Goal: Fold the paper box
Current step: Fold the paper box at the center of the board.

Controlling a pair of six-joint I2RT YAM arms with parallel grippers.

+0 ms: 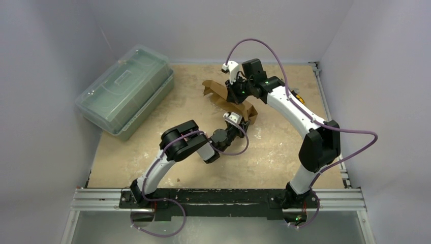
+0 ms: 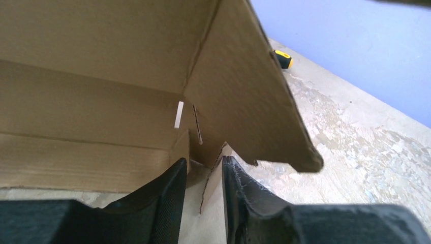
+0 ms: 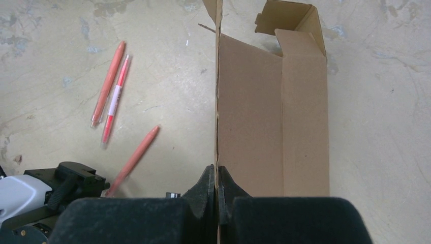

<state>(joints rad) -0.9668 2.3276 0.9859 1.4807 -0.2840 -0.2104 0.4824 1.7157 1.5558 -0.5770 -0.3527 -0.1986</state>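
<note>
Nearest: metal rail (image 1: 96, 199) along the front edge of the table (image 1: 284, 157), both arm bases bolted on. Beyond it, bare sandy surface between the two arms, with open room at near middle and near right. Hemmed by grey walls on the left, on the right and behind. Right edge of the table close under the right arm's elbow.

Left fingers (image 2: 178, 175): reach in low at mid-table, at the near end of the paper box (image 1: 216, 92). Stand partly apart, a narrow gap showing. Straddle a thin flap edge in that gap; cannot tell whether either pad presses on it.

Paper box: lies past mid-table, slightly right of centre, half formed. Long panels creased up, end flaps loose and splayed. Looms over the left wrist camera with one raised side panel, its angled corner free in the air.

Right fingers (image 3: 208, 178): hang over the box from the far side. Pinch together on the top edge of an upright side wall, cardboard thin between the pads.

Beside the box, flat on the table: three orange-pink pens (image 3: 116, 96), two just beside each other, the third apart, none touching the cardboard.

Farther off, toward the far-left corner: translucent green case (image 1: 127, 89), well apart from the box, by the left wall. Past a raised flap: small yellow-and-black object (image 2: 282, 58), partly hidden.
</note>
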